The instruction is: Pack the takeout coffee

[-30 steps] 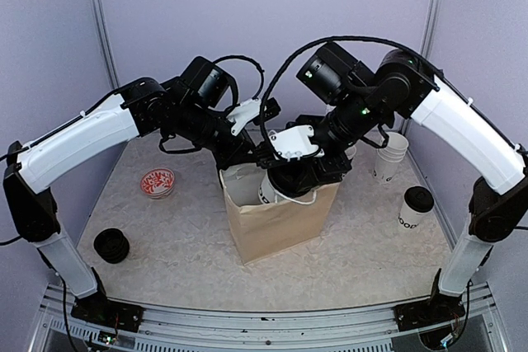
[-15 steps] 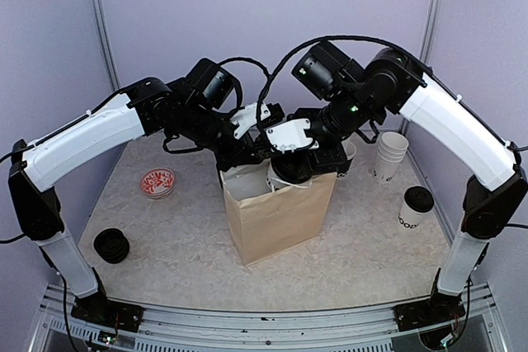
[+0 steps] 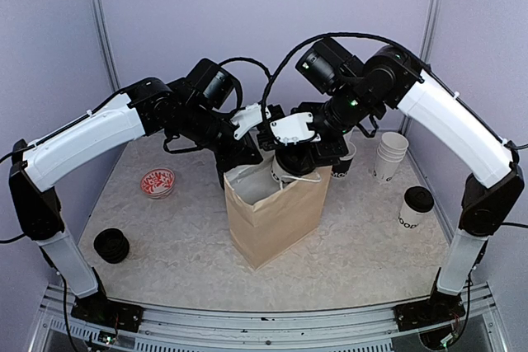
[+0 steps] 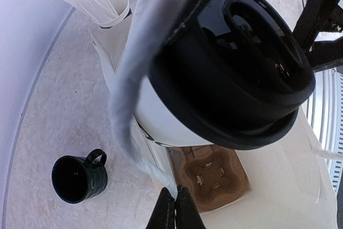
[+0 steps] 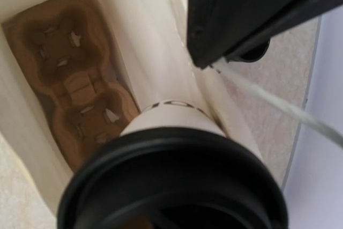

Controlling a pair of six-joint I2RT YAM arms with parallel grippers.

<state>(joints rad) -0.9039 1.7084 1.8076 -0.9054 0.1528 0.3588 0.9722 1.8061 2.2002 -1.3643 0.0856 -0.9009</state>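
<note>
A brown paper bag (image 3: 276, 220) stands open at mid-table, with a brown cup carrier (image 4: 217, 172) lying on its bottom. My left gripper (image 4: 176, 207) is shut on the bag's white rim (image 4: 134, 100) and holds the mouth open. My right gripper (image 3: 289, 172) is shut on a takeout coffee cup (image 5: 177, 186), white with a black lid, which hangs tilted over the bag's mouth above the carrier (image 5: 75, 79). The right fingers are hidden behind the cup in the wrist view. A second lidded coffee cup (image 3: 415, 208) stands at the right.
A stack of lidless white cups (image 3: 389, 157) stands at the back right. A red-patterned dish (image 3: 157, 182) and a black round object (image 3: 111, 246) sit on the left. A dark green mug (image 4: 77, 178) and a cup of straws (image 4: 102, 4) stand behind the bag.
My right gripper has moved the cup slightly toward the back over the bag's mouth. The bag has shifted a little. My left gripper still pinches the rim.
</note>
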